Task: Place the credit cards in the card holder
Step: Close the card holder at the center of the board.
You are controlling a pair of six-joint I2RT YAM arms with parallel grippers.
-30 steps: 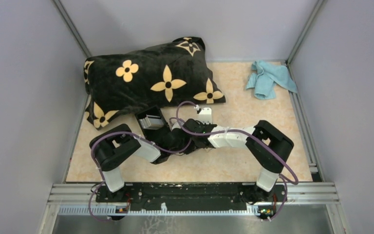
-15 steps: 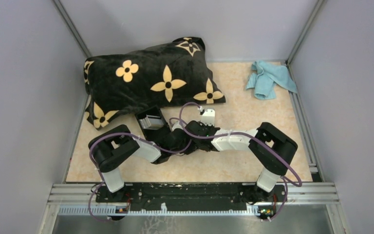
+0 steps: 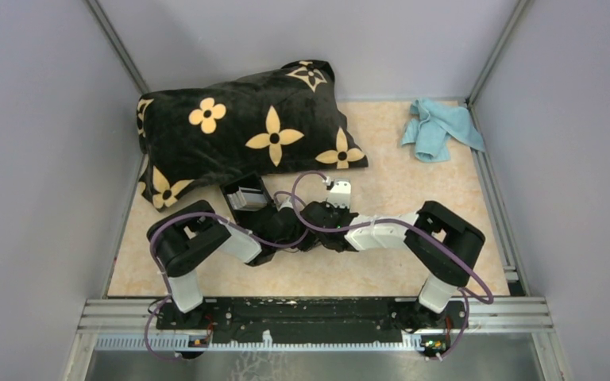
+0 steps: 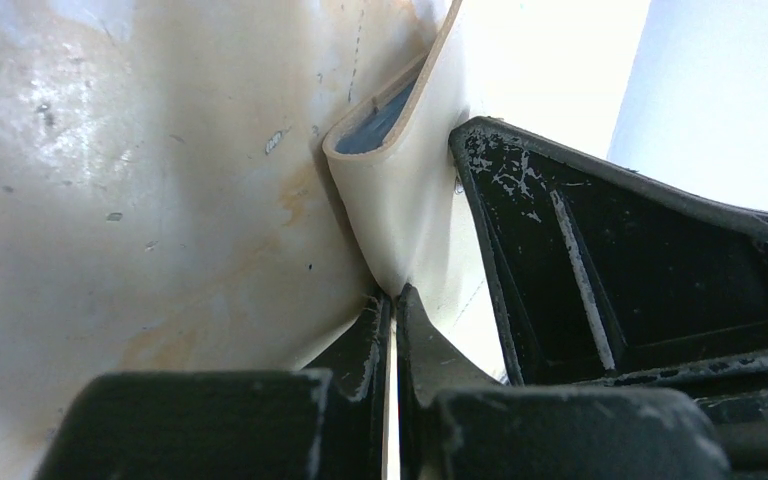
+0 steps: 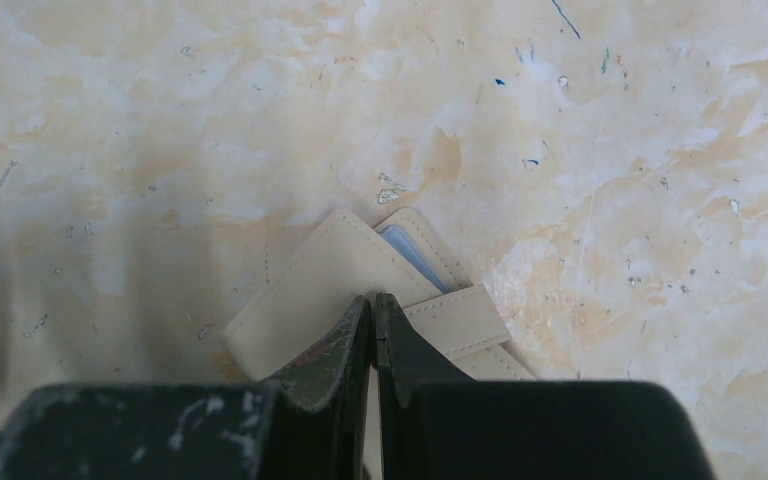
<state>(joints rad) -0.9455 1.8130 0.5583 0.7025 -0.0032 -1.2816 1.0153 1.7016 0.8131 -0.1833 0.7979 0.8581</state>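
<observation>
Evidently we are early on: our left hand point(image 4: 392, 298) and right hand point(image 5: 372, 302) both pinch the beige stitched card sleeve point(image 5: 300, 285), with cards still in the black box.

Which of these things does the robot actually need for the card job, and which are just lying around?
Needed: black box with the cards in it; beige stitched card pouch, pinched by left gripper and right gripper.
Lying about: flowered black pillow; light blue cloth.

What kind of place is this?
Probably a robot test cell: plain grey walls on metal framing enclose a marble-patterned table, with the left arm and right arm bolted at its near edge.
</observation>
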